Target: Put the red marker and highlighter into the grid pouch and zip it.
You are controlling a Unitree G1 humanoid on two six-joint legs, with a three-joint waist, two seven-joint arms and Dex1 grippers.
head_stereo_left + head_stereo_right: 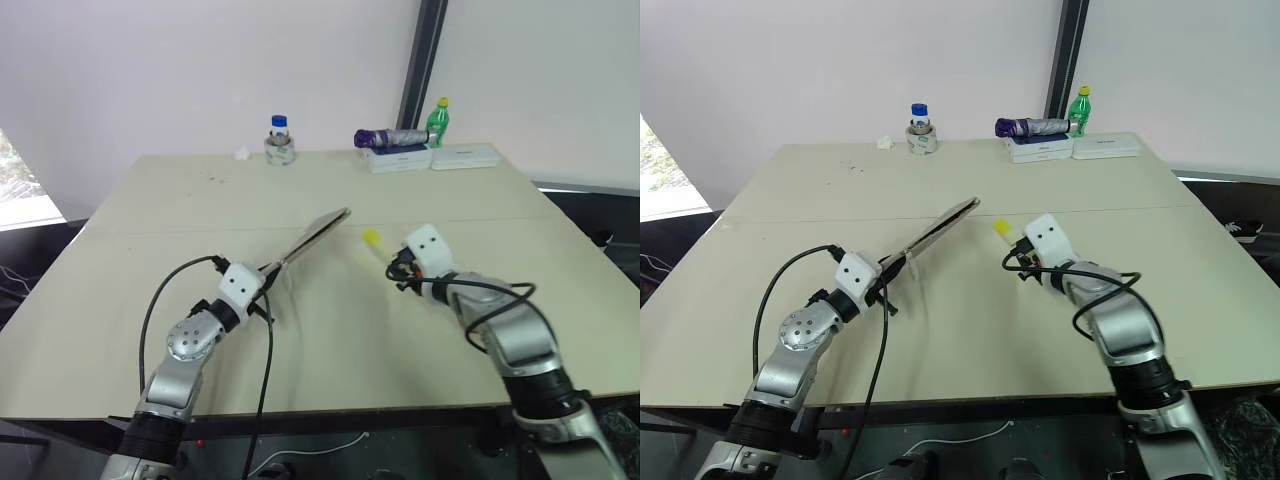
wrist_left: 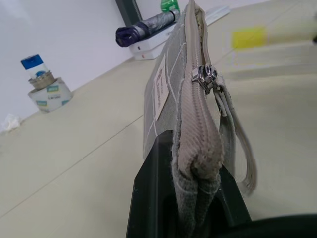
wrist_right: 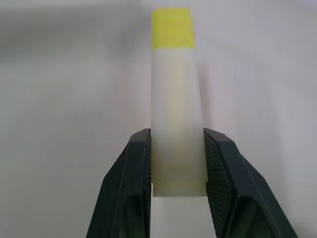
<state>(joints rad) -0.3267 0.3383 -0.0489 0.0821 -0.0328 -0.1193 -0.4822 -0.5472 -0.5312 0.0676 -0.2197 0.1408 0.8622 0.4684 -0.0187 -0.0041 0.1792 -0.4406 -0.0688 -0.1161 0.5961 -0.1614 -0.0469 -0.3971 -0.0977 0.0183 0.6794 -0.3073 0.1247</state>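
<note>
Gripping the pouch (image 2: 171, 94) edge-up in our left tool (image 1: 268, 283), mouth unzipped, we clasp the highlighter (image 3: 176, 114) in our right tool (image 1: 397, 262) beside it; insertion and zipping remain.

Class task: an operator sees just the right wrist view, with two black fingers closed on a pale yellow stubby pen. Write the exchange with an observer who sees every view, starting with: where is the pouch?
Observer: The flat grey fabric grid pouch is held edge-up above the table by the left gripper.
Operator: Is it zipped?
Observer: The zipper slider sits partway along; the far end looks open.
Operator: Which way does my highlighter point?
Observer: The highlighter, in the right gripper, has its yellow cap toward the pouch, a gap apart.
</note>
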